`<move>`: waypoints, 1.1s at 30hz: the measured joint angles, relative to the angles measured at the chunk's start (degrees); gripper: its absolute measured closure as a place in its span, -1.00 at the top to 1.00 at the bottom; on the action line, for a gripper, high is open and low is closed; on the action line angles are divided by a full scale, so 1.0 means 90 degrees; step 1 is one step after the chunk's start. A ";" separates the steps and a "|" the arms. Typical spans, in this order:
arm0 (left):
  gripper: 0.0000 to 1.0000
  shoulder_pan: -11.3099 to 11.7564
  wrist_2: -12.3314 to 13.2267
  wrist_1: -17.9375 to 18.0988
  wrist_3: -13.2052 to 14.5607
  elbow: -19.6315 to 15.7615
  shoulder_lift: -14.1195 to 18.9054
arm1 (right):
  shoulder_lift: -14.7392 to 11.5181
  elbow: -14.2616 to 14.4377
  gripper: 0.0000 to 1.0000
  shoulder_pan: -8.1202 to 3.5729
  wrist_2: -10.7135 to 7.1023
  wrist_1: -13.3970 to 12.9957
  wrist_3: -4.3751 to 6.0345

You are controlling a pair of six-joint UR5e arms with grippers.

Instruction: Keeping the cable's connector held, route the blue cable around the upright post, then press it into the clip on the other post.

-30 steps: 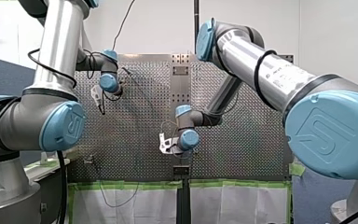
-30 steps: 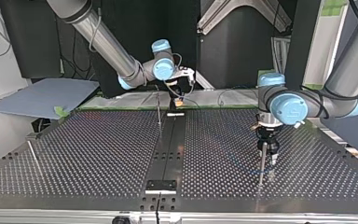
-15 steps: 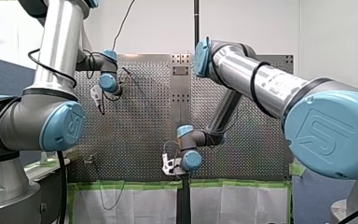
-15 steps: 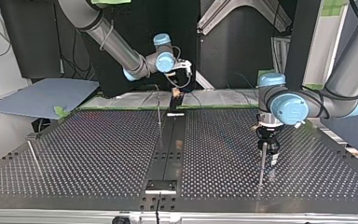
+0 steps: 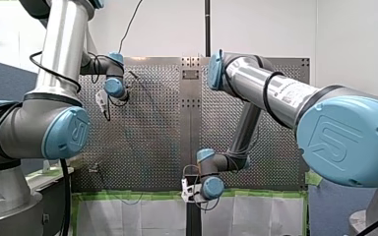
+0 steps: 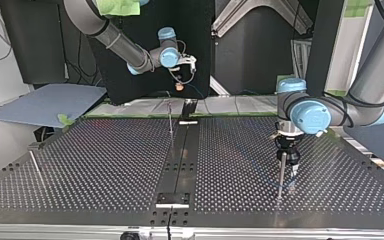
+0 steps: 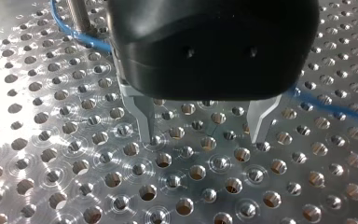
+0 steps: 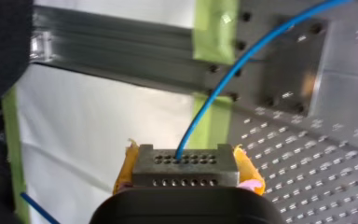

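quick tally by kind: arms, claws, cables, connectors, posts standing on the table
arms: 2
claws: 2
blue cable: 1
connector: 1
posts: 3
total: 9

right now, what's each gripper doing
Left gripper: open, holding nothing.
Right gripper: shut on the connector of the blue cable.
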 joint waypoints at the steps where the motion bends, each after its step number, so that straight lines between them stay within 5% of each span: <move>1: 0.95 0.0000 0.0000 0.0000 -0.0001 0.0000 0.0000 | 0.0029 0.0029 -1.00 -0.0012 0.0004 -0.0045 0.0001; 12: 0.95 0.0000 0.0000 -0.0001 -0.0015 -0.0002 -0.0001 | 0.0487 0.0202 -1.00 -0.0138 0.0098 -0.0608 0.0126; 24: 0.95 0.0000 0.0000 -0.0001 -0.0024 0.0000 -0.0002 | 0.0569 0.0398 -1.00 -0.0342 0.0136 -0.1230 0.0269; 33: 0.95 0.0000 0.0000 0.0000 -0.0040 -0.0002 -0.0002 | 0.0804 0.0467 -1.00 -0.0514 0.0226 -0.1411 0.0334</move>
